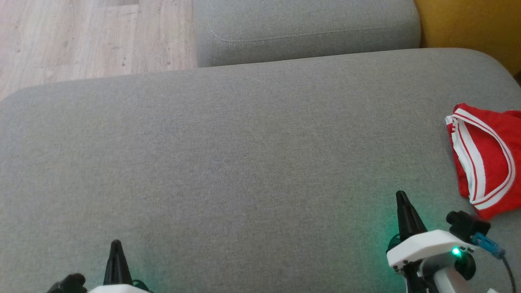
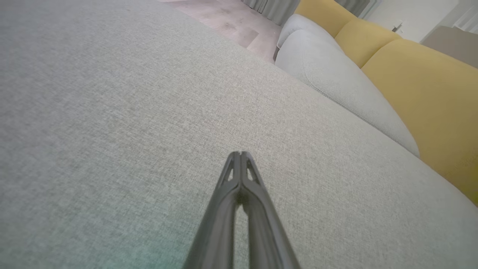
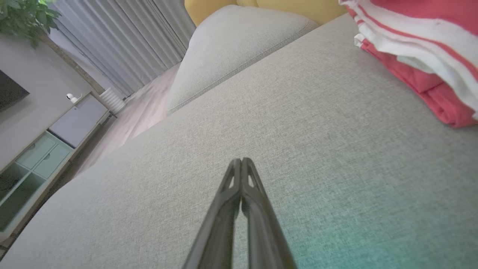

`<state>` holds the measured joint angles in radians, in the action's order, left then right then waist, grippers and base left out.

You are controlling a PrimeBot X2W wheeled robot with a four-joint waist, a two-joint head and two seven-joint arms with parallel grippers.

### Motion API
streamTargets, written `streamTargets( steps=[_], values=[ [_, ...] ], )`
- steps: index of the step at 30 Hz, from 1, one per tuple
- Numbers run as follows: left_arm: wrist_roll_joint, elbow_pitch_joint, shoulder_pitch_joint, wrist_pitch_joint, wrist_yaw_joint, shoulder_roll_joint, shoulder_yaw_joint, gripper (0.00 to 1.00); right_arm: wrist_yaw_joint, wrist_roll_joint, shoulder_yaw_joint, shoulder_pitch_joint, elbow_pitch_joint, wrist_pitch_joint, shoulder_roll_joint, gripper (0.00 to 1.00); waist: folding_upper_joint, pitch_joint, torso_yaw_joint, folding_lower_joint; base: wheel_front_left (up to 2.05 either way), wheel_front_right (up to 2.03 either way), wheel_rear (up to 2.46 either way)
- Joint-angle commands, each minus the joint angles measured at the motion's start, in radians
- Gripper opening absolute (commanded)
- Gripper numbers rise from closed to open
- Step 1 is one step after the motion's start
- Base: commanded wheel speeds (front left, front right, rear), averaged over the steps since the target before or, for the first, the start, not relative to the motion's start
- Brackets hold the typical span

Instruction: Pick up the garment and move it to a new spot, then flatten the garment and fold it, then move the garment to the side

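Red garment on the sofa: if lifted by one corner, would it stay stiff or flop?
Probably floppy: the red garment lies in soft folded layers, so it would likely droop and unfold. It looks thin, so probably light. Pushed, it may bunch on the woven cushion.

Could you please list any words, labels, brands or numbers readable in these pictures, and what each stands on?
There is no readable text.
The red garment bears white stripes but no lettering; the grey cushion, the left gripper and the right gripper carry no visible label or number.
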<state>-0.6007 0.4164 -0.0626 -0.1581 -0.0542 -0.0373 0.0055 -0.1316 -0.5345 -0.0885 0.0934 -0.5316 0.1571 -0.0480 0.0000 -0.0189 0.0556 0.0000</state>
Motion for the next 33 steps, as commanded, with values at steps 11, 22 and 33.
streamTargets(
  steps=[11,22,33],
  values=[
    [-0.141,-0.049,0.062,0.036,-0.016,-0.007,0.033,0.0,0.0,-0.153,0.027,0.036,0.069,-0.037,-0.004,0.0,0.0,0.002,-0.007,0.0,0.0,0.0,0.0],
    [-0.25,-0.065,0.076,0.066,-0.023,-0.007,0.043,0.0,0.0,-0.268,0.049,0.033,0.096,-0.066,-0.004,0.0,0.0,0.004,-0.013,0.0,0.0,0.0,0.0],
    [-0.37,-0.081,0.091,0.098,-0.032,-0.008,0.053,0.0,0.0,-0.396,0.072,0.03,0.126,-0.098,-0.004,0.0,0.0,0.006,-0.02,0.0,0.0,0.0,0.0]
  ],
)
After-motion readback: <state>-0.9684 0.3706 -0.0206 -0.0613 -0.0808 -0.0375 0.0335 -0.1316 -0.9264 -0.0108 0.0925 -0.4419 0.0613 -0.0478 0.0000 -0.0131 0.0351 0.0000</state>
